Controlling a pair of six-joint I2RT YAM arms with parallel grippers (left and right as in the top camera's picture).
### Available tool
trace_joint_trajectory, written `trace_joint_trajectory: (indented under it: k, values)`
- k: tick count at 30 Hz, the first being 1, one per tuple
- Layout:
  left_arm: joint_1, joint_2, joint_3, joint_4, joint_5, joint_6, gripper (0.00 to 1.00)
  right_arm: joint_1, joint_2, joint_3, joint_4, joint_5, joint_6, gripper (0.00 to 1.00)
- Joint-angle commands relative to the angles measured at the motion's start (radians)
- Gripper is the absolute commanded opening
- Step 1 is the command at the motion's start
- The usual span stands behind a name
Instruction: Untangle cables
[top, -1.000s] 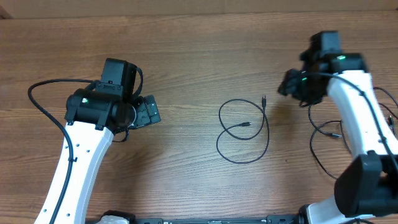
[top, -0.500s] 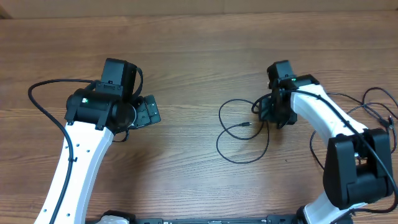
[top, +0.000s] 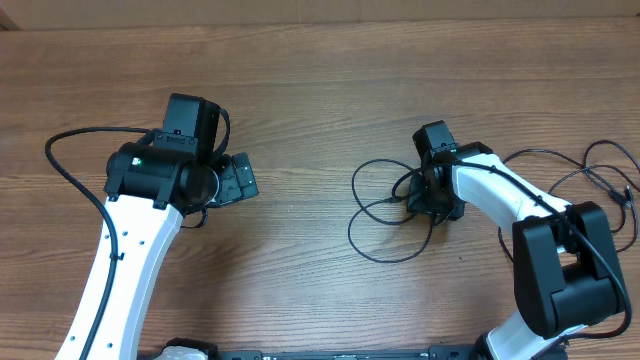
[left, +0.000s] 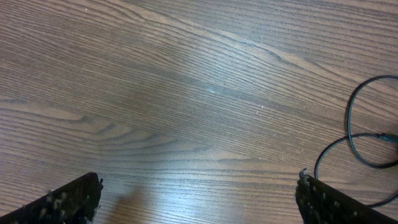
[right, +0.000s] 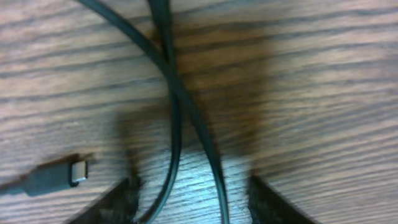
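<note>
A thin black cable (top: 385, 232) lies in loose loops at the table's middle right. A second black cable (top: 598, 168) lies in loops at the far right. My right gripper (top: 422, 193) is low over the right side of the middle loops. In the right wrist view it is open (right: 193, 202), with two crossing cable strands (right: 176, 93) running between its fingers and a small plug (right: 59, 178) to the left. My left gripper (top: 236, 180) is open and empty, well left of the cables. In the left wrist view (left: 199, 199) a cable loop (left: 351, 134) shows at the right edge.
The wooden table (top: 300, 90) bears nothing else. A thick black robot cable (top: 70, 165) arcs beside the left arm. The right arm's white links (top: 520, 205) stretch between the two cable groups.
My right arm has swung left from the far right and come down over the middle cable loops. The far-right cable still lies partly covered. The left arm has not moved.
</note>
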Motion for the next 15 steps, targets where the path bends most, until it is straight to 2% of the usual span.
trace_joint_trajectory:
  k: [1,2,9,15]
  values:
    - [0.005,0.002,0.0,0.0,0.005,0.016,1.0,0.002,0.002,-0.029,0.0,0.012,0.081,0.33]
    - [0.005,0.002,0.0,0.0,0.005,0.016,1.0,0.002,0.002,-0.035,-0.002,0.005,0.099,0.27]
    - [0.005,0.002,0.0,0.0,0.005,0.016,1.0,0.007,0.002,-0.061,-0.017,-0.105,0.114,0.04]
    - [0.005,0.002,0.0,-0.001,0.006,0.016,1.0,0.006,0.002,-0.061,-0.023,-0.128,0.114,0.04]
